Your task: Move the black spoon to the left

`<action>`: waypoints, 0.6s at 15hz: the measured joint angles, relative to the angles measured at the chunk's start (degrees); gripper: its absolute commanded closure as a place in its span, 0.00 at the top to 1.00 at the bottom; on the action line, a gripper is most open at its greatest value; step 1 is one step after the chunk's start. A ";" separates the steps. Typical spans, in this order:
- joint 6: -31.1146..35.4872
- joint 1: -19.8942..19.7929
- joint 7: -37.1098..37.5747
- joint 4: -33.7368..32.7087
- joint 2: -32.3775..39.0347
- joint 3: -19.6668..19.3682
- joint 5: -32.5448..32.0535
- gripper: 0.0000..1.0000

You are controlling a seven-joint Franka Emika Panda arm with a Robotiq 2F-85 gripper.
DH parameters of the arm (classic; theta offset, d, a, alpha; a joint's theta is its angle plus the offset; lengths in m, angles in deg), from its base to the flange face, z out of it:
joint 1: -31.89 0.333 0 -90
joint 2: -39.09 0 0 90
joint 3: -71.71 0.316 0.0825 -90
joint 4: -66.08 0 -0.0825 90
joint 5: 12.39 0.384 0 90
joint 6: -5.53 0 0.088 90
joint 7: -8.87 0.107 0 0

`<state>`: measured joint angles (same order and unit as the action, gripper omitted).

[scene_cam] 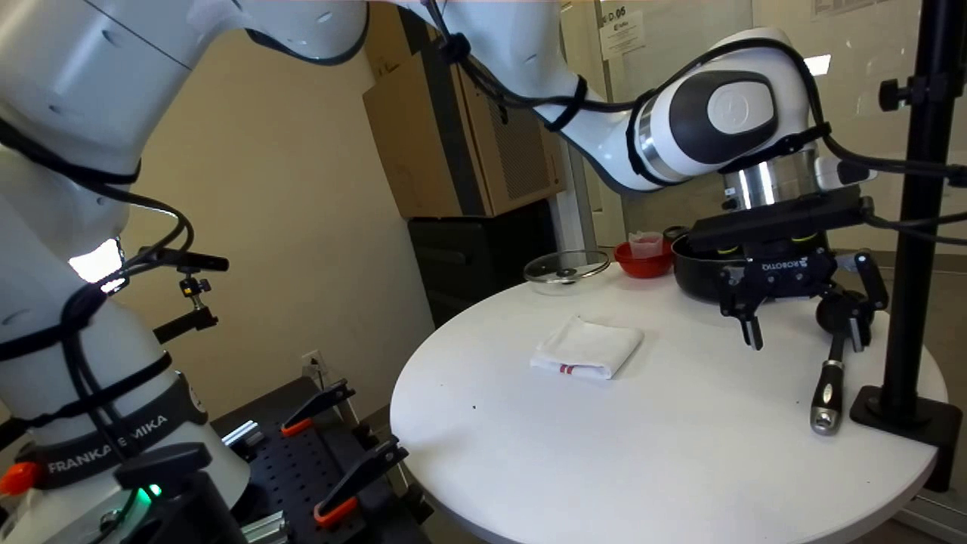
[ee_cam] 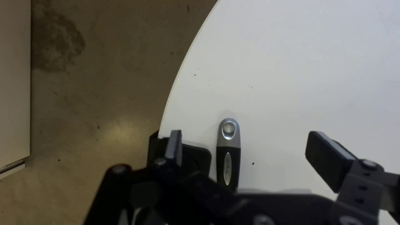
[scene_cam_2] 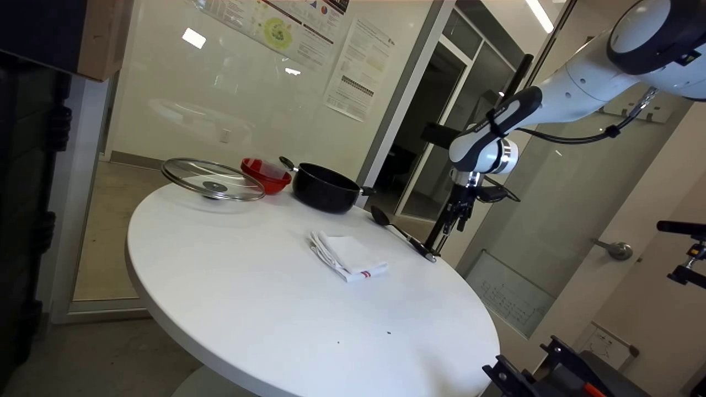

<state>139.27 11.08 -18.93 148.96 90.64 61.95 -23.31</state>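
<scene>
The black spoon lies flat on the white table near its edge. In an exterior view its handle [scene_cam: 827, 389] shows, with the bowl partly behind a gripper finger. In an exterior view the whole spoon [scene_cam_2: 408, 239] shows, its bowl toward the pan. In the wrist view the silver-tipped handle end [ee_cam: 228, 156] lies between the fingers, nearer the left one; the rest is hidden by the gripper body. My gripper [scene_cam: 806, 338] is open and empty above the table, pointing down over the spoon. It also shows in an exterior view [scene_cam_2: 456, 220] and the wrist view [ee_cam: 248, 151].
A black stand pole [scene_cam: 910, 264] with a flat base [ee_cam: 197, 157] stands close beside the handle. A black pan [scene_cam_2: 325, 190], a red bowl [scene_cam_2: 267, 175] and a glass lid [scene_cam_2: 212, 179] sit at the back. A folded white cloth [scene_cam: 589, 347] lies mid-table.
</scene>
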 measured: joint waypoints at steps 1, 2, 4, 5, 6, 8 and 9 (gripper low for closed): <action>0.00 -0.01 0.01 -0.48 0.42 -0.03 0.00 1.00; 0.00 -0.01 0.02 -0.79 0.59 -0.04 0.00 1.00; 0.03 -0.01 0.02 -0.74 0.64 -0.01 0.00 1.00; 0.02 0.02 0.02 -0.67 0.79 -0.01 -0.04 1.00; 0.02 0.05 0.02 -0.67 1.12 -0.01 -0.10 1.00; 0.05 0.15 0.02 -0.77 2.15 -0.01 -0.62 1.00; 0.05 0.20 -0.01 -0.88 2.78 -0.01 -0.92 1.00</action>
<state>139.33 11.28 -18.94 148.09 93.41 61.94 -24.22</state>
